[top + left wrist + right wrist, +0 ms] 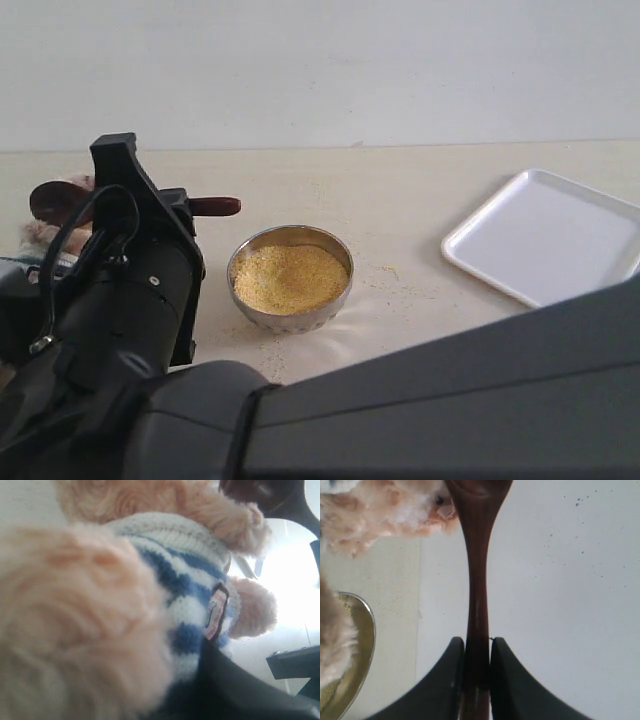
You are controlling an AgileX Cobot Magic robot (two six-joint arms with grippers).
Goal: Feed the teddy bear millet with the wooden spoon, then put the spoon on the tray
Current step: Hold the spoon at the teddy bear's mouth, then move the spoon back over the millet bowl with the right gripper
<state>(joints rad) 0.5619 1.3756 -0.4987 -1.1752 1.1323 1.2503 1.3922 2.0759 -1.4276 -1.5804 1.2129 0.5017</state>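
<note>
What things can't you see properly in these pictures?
- Teddy bear: exterior view, mostly hidden behind the right gripper.
- Wooden spoon: right wrist view, its bowl is cut off by the top edge.
- Left gripper: left wrist view, the blurred teddy bear fills the picture; open or shut is unclear.
- Tray: exterior view, near corner hidden by the right arm.

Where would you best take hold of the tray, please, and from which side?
On the tray, I'd pinch the low raised rim along the edge facing the bowl, from above, one claw finger inside, one outside: it lies flat on the table, so only the rim offers a grip.
</note>
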